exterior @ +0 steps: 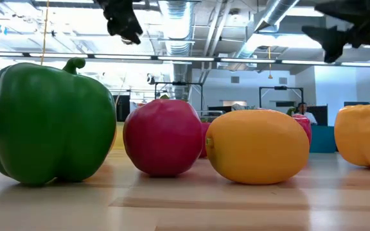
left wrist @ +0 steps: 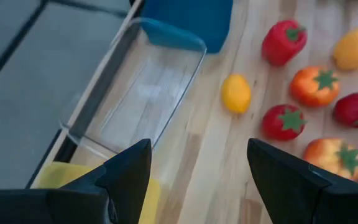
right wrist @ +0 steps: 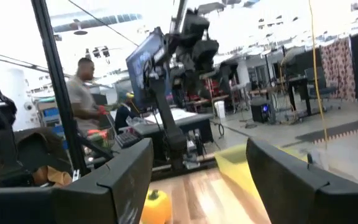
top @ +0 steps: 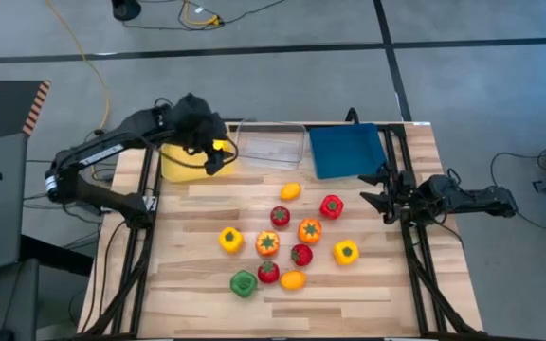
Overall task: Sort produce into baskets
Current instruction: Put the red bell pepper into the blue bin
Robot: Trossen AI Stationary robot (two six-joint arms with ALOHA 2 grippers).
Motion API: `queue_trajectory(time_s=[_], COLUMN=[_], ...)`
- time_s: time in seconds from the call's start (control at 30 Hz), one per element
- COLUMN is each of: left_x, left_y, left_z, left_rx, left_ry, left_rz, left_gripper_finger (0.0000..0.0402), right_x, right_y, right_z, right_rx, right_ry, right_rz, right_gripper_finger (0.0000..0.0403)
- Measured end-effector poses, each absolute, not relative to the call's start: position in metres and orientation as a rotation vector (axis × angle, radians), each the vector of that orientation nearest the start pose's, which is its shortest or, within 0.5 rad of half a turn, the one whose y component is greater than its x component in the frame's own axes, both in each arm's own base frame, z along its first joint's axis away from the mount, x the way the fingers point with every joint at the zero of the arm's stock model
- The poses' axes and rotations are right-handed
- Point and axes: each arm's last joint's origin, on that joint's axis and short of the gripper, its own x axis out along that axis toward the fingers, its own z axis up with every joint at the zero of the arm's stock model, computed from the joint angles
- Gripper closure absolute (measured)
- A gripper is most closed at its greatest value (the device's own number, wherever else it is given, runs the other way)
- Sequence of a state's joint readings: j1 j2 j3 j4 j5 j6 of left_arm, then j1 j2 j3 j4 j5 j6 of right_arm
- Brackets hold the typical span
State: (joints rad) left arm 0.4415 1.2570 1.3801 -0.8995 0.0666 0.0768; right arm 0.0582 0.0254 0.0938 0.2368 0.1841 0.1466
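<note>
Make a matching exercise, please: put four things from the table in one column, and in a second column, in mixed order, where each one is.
Things:
1. green pepper
2. blue basket
3. left claw
4. right claw

Places:
A. at the right edge of the table, beside the blue basket's near corner
B. far edge of the table, rightmost of the three baskets
C. above the yellow basket
D. near edge of the group of produce, at its left

Pairs: 1-D, 2-B, 3-C, 4-A

Wooden table [top: 207, 298] carries 3 baskets [top: 271, 146] and scattered produce [top: 292, 237].
</note>
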Motion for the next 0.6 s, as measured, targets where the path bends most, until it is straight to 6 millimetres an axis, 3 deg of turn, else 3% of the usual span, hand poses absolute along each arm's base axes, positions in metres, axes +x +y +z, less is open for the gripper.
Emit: queue_trajectory(time_s=[0.27,0.6], left_x=[0.211,0.221], left_y=[0.083,0.071], left_z=[0.347,0.287], left_rx=[-0.158,-0.183], left_ry=[0.678,0.497], left_rz=[0.309,0.272], left_gripper_finger=[0.0148,0.0148], right_x=[0.091,0.122], right_y=[0.000,0.000], right_z=[0.250,0.281], right_rx=[0.141,0.086], right_ry=[-0.164,0.211], right_rz=[-0.118,-0.215], right_gripper_finger=[0.0116,0.0117])
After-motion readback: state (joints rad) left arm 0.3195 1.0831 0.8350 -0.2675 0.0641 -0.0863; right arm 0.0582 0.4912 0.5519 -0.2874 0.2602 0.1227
